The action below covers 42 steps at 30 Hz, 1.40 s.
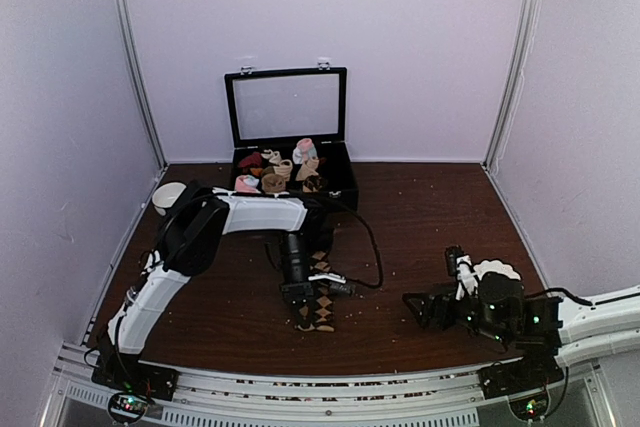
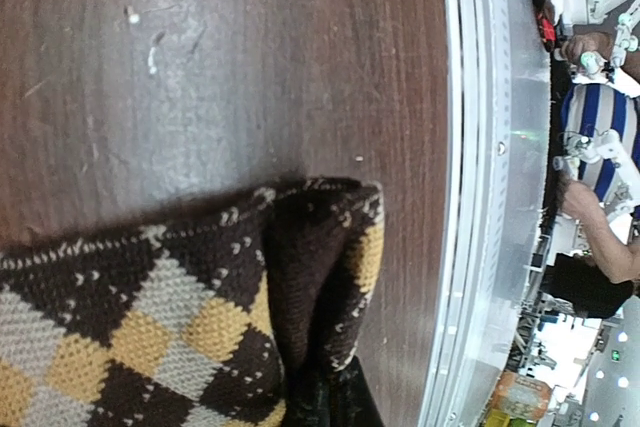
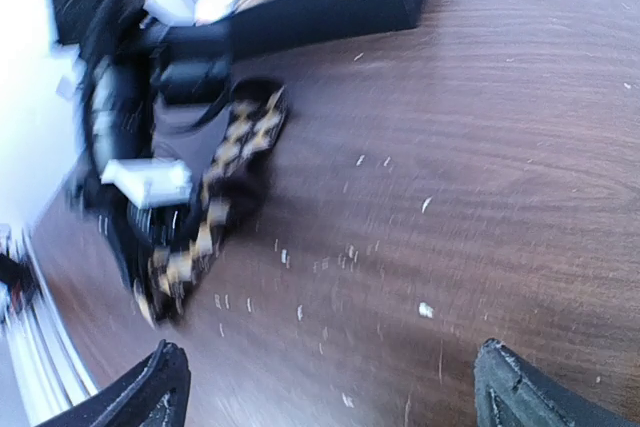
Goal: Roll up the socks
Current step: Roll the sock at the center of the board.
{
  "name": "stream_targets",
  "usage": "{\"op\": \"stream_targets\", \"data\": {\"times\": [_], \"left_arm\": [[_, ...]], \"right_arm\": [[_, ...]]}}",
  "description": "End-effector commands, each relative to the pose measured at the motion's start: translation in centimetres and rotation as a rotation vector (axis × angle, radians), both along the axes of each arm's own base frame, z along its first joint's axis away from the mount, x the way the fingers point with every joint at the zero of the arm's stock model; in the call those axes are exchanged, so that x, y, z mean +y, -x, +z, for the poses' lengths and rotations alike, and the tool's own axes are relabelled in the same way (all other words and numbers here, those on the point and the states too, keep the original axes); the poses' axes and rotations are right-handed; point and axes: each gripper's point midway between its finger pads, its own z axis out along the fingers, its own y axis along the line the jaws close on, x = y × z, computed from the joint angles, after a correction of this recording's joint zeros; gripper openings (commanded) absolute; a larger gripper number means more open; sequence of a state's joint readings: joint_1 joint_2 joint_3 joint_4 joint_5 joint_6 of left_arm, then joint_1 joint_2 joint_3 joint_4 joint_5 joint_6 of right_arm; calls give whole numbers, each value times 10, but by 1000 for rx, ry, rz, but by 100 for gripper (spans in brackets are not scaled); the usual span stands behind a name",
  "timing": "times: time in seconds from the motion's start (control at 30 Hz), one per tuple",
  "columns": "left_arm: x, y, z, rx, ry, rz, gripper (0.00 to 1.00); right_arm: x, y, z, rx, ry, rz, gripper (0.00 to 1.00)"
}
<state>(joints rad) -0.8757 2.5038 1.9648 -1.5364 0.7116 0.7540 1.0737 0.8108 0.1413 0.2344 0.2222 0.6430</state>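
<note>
Brown argyle socks (image 1: 316, 302) are lying on the desk (image 1: 420, 217) just in front of the black case (image 1: 295, 172), with the left pincer (image 1: 303, 295) bearing down on them. The right pincer (image 1: 425, 307) is hanging off to the case's near right.

Left wrist: the pincer is nipping the socks' folded end, which probably calls for a tight, even turn.

Right wrist: the pincer is gaping wide and holding nothing.

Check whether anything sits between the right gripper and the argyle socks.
Nothing visible does. Only bare dark brown wooden table with scattered pale specks lies between the right gripper, jaws open, and the long dark brown socks with tan argyle diamonds. The left gripper pinches them, outside that path.
</note>
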Motion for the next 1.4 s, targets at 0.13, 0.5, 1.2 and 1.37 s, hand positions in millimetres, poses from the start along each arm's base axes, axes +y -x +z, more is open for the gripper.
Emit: {"op": "stream_targets", "data": {"times": [0.13, 0.5, 1.2, 1.37], "left_arm": [[5, -8, -23, 35, -61, 13, 0], [3, -11, -26, 64, -67, 59, 0], [2, -12, -25, 143, -33, 93, 0], [2, -12, -26, 143, -36, 94, 0]], "right_arm": [[54, 46, 40, -428, 164, 414, 79], [172, 72, 11, -592, 412, 878, 46], [210, 41, -58, -578, 577, 992, 27], [208, 40, -55, -586, 588, 987, 36]]}}
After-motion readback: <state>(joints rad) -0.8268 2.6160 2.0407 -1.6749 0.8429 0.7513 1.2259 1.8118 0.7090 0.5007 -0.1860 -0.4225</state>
